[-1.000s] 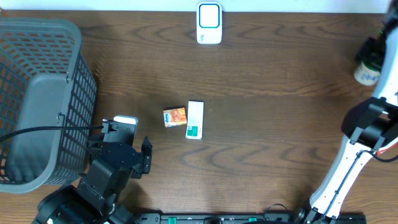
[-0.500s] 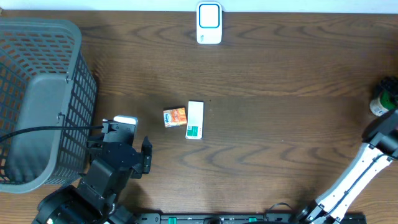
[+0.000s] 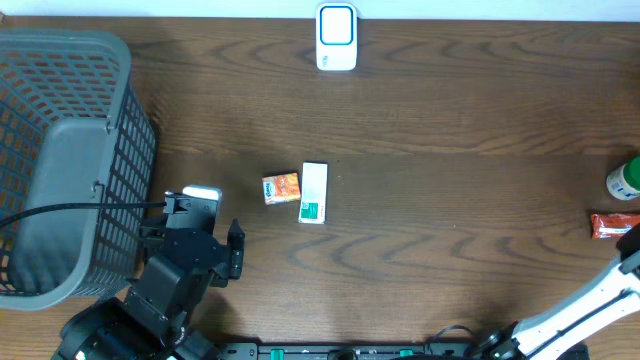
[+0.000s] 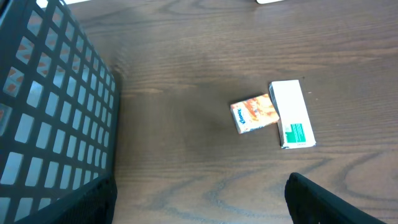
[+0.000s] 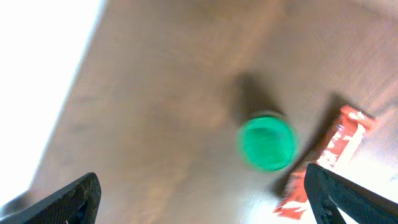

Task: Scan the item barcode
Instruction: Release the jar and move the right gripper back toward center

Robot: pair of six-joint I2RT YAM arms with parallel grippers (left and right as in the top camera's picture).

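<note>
While neither gripper holds anything, the right one has just set down a bottle.

Overhead view: a white scanner unit point(image 3: 337, 38) stands at the far edge of a dark wooden table point(image 3: 450, 120). Well in front of the scanner unit, near mid-table, an orange tissue pack point(image 3: 282, 188) lies touching a white and green box point(image 3: 314, 192). Far from the scanner unit, on the right arm's side, a green-capped bottle point(image 3: 623, 180) stands near a red wrapper point(image 3: 612, 225). Far on its other side sits a grey basket point(image 3: 60, 150).

Left wrist view: the left gripper point(image 4: 202, 208) hangs with its fingers wide apart and empty. The pack and box lie ahead of it, between it and the scanner unit.

Right wrist view, blurred: the right gripper point(image 5: 208, 205) is spread wide and empty above the bottle and wrapper. The scanner unit is out of frame.

By my judgement what can remain is picking another item, carrying it to the scanner unit, showing its barcode. Which item is meant, I cannot tell.
</note>
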